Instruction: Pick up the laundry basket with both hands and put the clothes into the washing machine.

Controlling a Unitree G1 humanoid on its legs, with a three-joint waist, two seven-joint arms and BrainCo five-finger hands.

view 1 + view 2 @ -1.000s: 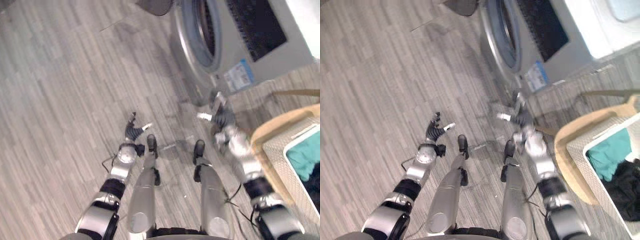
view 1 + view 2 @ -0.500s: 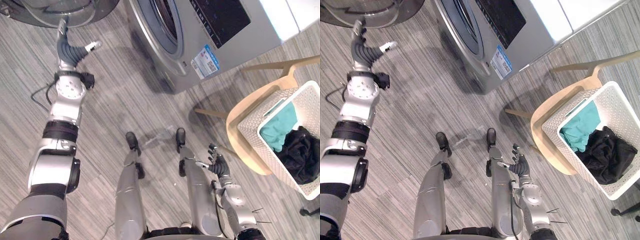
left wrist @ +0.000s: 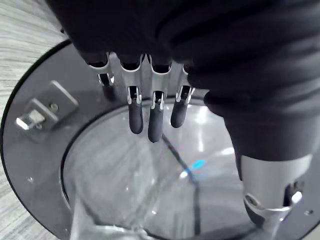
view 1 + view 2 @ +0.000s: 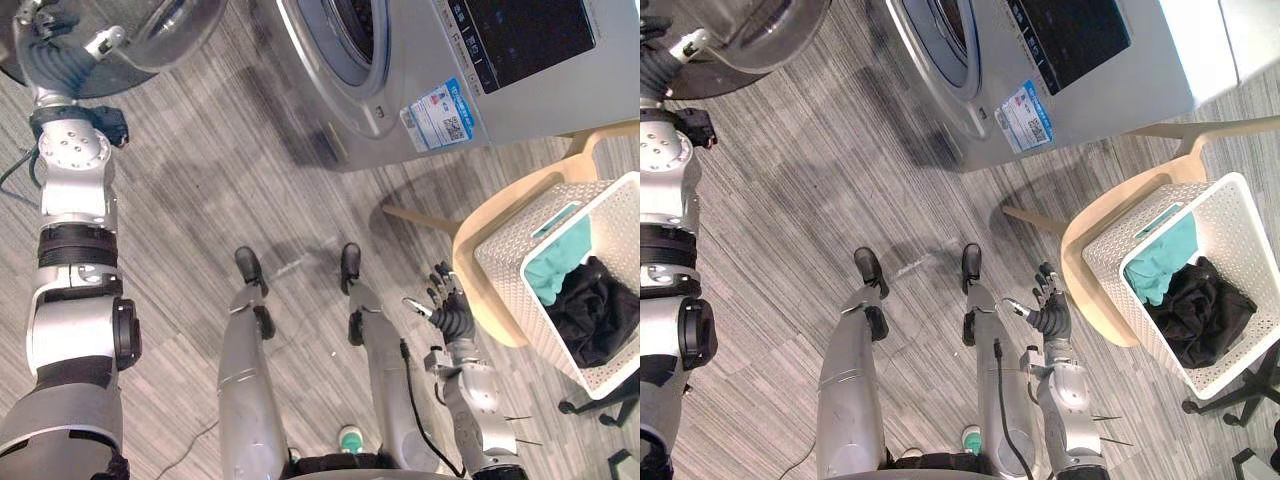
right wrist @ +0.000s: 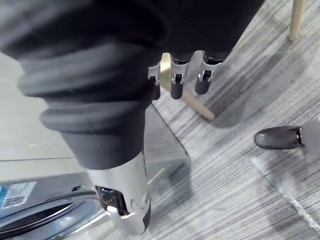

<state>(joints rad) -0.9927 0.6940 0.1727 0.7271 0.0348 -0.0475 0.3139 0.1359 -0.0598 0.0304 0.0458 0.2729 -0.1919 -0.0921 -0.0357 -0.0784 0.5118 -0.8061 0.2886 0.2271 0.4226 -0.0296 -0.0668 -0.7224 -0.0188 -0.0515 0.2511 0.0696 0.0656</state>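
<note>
Probably light and stiff, soft clothes (image 4: 590, 315) loose inside: white lattice laundry basket (image 4: 500, 262) at right edge on a wooden chair (image 4: 478, 235); best gripped by opposite rims. Holding nothing: left hand (image 4: 50, 55) upper left, fingers loosely straight over the open door (image 4: 165, 25) of the washing machine (image 4: 450, 50); right hand (image 4: 452, 318) lower right, fingers relaxed. Open grey plank floor (image 4: 200, 190) between.

The label (image 4: 444, 114) on the washing machine (image 4: 550, 100) is unreadable.

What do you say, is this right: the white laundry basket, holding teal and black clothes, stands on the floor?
Not quite. The white laundry basket, holding teal and black clothes, stands on a wooden chair, not the floor; the left eye view shows it.
</note>
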